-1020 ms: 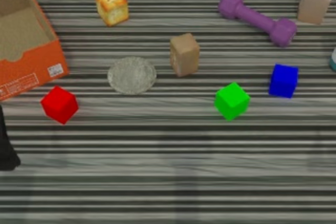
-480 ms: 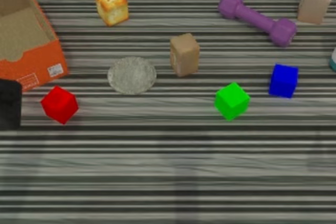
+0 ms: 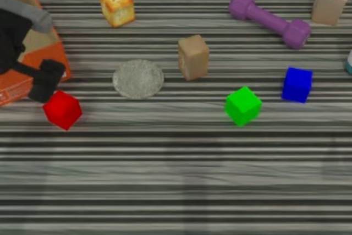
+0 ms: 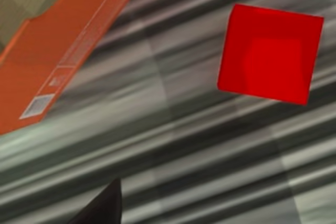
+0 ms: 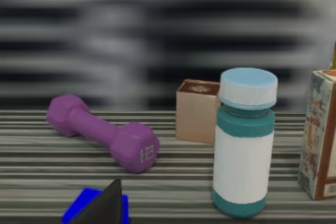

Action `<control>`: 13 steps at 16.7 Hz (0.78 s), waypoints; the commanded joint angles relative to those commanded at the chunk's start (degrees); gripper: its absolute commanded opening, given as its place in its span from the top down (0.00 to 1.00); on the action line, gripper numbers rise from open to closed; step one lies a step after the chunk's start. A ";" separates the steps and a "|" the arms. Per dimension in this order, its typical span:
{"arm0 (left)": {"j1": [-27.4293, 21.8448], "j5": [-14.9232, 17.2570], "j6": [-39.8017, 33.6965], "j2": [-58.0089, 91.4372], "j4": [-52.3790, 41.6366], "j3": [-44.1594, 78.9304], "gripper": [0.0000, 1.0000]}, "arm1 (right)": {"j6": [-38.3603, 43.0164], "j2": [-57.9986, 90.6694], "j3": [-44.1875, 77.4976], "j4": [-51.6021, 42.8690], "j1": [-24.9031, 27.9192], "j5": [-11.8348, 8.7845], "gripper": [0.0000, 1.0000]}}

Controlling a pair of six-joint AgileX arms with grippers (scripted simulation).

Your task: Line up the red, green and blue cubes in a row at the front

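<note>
Purple dumbbell (image 5: pixel 102 139) lies on the striped surface (image 5: pixel 42 182), tan box (image 5: pixel 197 110) behind a white bottle (image 5: pixel 244 142). Blue cube (image 5: pixel 90 207) sits partly hidden by a dark fingertip (image 5: pixel 105 205).

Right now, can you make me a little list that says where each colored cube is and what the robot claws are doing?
red cube: left side of the table, just in front of the orange box
green cube: right of center
blue cube: right of the green cube, a bit farther back
row at front: not made yet
left claw: over the orange box's corner, right beside the red cube, holding nothing
right claw: out of the top view
</note>
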 joint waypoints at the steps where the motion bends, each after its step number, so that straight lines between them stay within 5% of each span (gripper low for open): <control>1: -0.34 0.01 0.91 4.60 -2.57 3.75 0.00 | 0.00 0.00 0.00 0.00 0.00 0.00 0.00; 7: -1.73 0.19 4.75 24.45 -13.00 20.46 0.00 | 0.00 0.00 0.00 0.00 0.00 0.00 0.00; 13: -1.95 0.25 5.39 27.60 -14.61 23.40 0.00 | 0.00 0.00 0.00 0.00 0.00 0.00 0.00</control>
